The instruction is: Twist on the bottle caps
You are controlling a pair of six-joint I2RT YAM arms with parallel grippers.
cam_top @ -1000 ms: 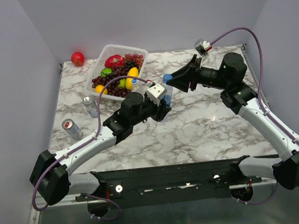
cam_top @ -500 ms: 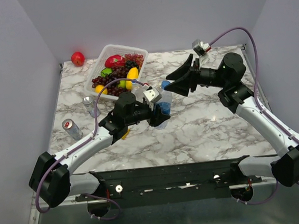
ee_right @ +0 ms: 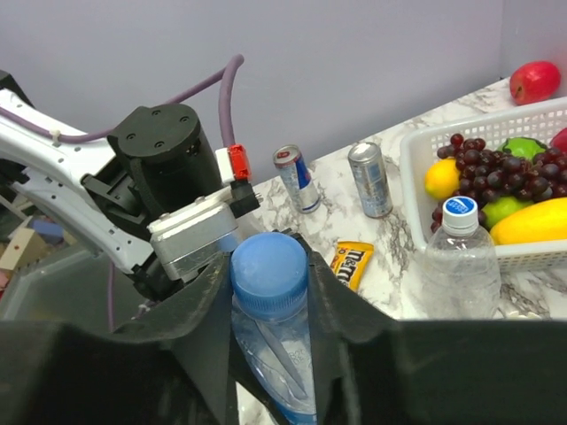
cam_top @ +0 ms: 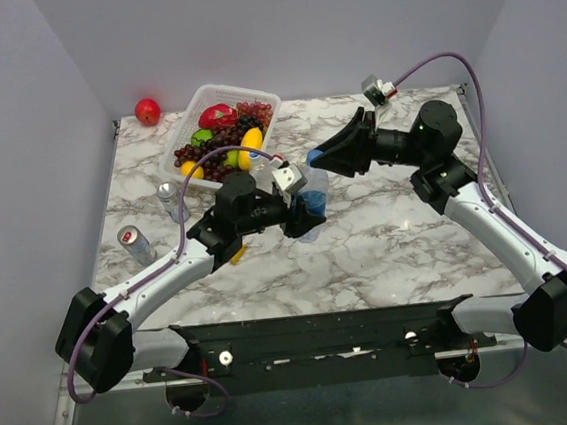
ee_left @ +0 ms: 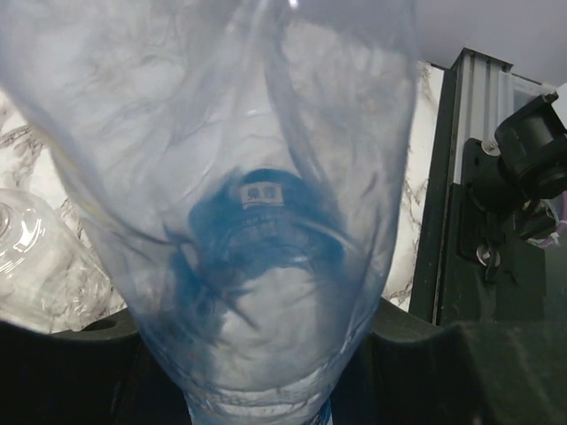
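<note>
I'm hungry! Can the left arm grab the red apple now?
Probably not: the left end effector grips the blue-tinted bottle, and the fruit basket lies between it and the red apple.

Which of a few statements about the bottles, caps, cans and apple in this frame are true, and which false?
1. The left pincer holds the blue-tinted bottle. True.
2. The right pincer has its fingers on either side of a plain blue cap at that bottle's top. True.
3. The clear bottle by the basket has no cap. False: it wears a blue-and-white cap.
4. Both cans lie on their sides. False: they stand upright.
5. The apple sits in the basket. False: it lies outside it, near the back wall.
</note>
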